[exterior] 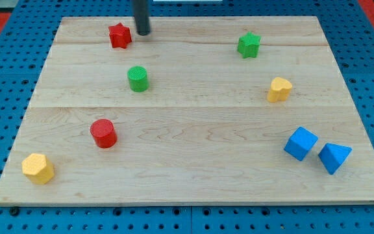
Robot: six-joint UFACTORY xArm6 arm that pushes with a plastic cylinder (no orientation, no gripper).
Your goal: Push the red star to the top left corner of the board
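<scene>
The red star (pixel 119 36) lies near the board's top edge, left of the middle and some way right of the top left corner. My tip (pixel 143 33) stands just right of the star, close to it with a small gap. The dark rod rises from there out of the view's top.
The wooden board (pixel 193 188) holds a green cylinder (pixel 137 78), a red cylinder (pixel 103 133), a yellow hexagonal block (pixel 37 168), a green star (pixel 249 45), a yellow heart-like block (pixel 279 89), a blue cube (pixel 301 143) and a blue wedge (pixel 334 156).
</scene>
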